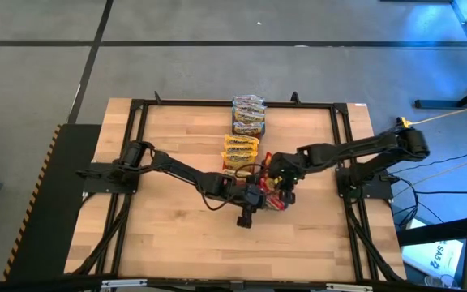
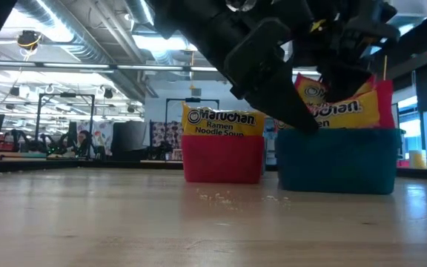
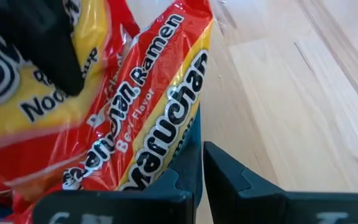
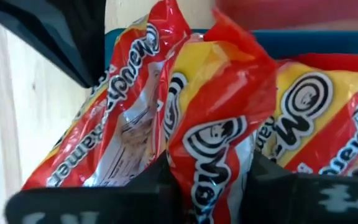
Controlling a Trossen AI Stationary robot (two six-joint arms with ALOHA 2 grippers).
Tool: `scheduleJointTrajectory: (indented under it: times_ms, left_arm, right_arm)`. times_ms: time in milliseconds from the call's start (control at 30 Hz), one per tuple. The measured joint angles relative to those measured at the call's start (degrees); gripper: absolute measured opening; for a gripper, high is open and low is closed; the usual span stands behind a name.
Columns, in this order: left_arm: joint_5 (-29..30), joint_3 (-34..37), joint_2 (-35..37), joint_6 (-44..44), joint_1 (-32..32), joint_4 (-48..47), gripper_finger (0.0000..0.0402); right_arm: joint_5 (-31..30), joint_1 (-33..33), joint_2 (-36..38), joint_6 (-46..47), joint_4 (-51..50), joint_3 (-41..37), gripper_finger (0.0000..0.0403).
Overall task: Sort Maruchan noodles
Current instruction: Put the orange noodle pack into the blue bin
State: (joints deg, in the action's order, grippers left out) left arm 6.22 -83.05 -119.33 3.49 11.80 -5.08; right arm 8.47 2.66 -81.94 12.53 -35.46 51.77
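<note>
Several yellow-and-red Maruchan noodle packets stand in a teal bin (image 2: pixel 337 162), and several stand in a red bin (image 2: pixel 222 157) beside it. More packets (image 1: pixel 248 115) lie in a row toward the far edge. My right gripper (image 4: pixel 211 186) is over the teal bin, shut on a red-and-yellow packet (image 4: pixel 219 106). My left gripper (image 3: pixel 202 177) is shut on the teal bin's rim. It slants down at the teal bin's rim (image 3: pixel 191 140), right beside a "Beef Flavor" packet (image 3: pixel 148 118). My right gripper pinches one end of the packet (image 4: pixel 207 171) between its two fingers, coming steeply from above. The packet hangs below the fingers among the other packets in the teal bin; whether its lower end rests there is hidden. My left gripper: I cannot tell whether its shut fingertips touch the packet beside them.
The two grippers stand close together over the teal bin at the table's middle (image 1: pixel 270 193). A black frame (image 1: pixel 140 109) runs round the wooden tabletop. Bare wood lies on the near side (image 1: pixel 217 251) and on the left.
</note>
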Motion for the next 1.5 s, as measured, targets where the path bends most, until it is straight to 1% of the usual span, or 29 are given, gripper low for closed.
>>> scheduleJointTrajectory:
  times_ms: [200, 433, 533, 700, 800, 867, 1000, 1167, 1267, 1333, 1433, 1500]
  left_arm:
    - [0.0, 0.0, 0.0, 0.1, 0.1, 0.3, 0.0016]
    - [-0.1, 0.0, -0.1, 0.2, 0.1, 0.8, 0.0016]
    - [-0.1, 0.0, -0.1, 0.6, 0.1, 0.9, 0.0016]
    - [-0.1, 0.0, -0.1, 0.7, 0.2, 1.2, 0.0016]
    - [0.1, 0.0, -0.1, 0.7, 0.2, 1.1, 0.0016]
    - [0.7, 0.0, 0.4, 0.7, 0.3, 0.3, 0.0016]
    - [2.6, -0.1, 3.2, 0.2, 0.7, -2.1, 0.0016]
    - [5.5, -0.1, 6.2, -0.6, 2.0, -8.6, 0.0016]
    - [9.2, -0.1, 6.2, -1.5, 2.7, -11.5, 0.0016]
    - [11.1, 0.1, 6.1, -1.6, 3.1, -12.4, 0.0016]
    - [10.7, 2.5, 6.2, -1.6, 3.3, -8.9, 0.0016]
    - [10.7, 4.8, 6.1, -1.7, 3.3, -5.9, 0.0016]
  right_arm:
    - [-0.2, -0.1, -2.4, -3.8, 3.3, 0.1, 0.0062]
    - [-0.8, -0.1, -3.4, -5.3, 5.5, 0.0, 0.0067]
    - [-1.1, -0.1, -3.5, -5.6, 6.0, 0.0, 0.0093]
    - [-2.9, -0.1, -4.5, -7.5, 7.1, -0.1, 0.0167]
    - [-3.1, -0.1, -4.4, -7.8, 6.6, 0.1, 0.0199]
    - [-3.6, -0.1, -3.2, -7.8, 2.7, 1.4, 0.0210]
    - [-3.9, 0.8, -0.7, -7.0, -4.0, 4.4, 0.0215]
    - [-4.3, 1.2, 2.0, -6.6, -5.7, 5.4, 0.0214]
    - [-4.0, 1.7, 4.3, -6.3, -5.5, 5.6, 0.0197]
    - [-5.4, 2.4, 6.7, -6.4, -5.0, 5.6, 0.0171]
    - [-9.4, 3.7, 9.9, -6.8, -4.7, 5.5, 0.0118]
    - [-12.0, 4.6, 11.9, -7.5, -1.4, 3.9, 0.0081]
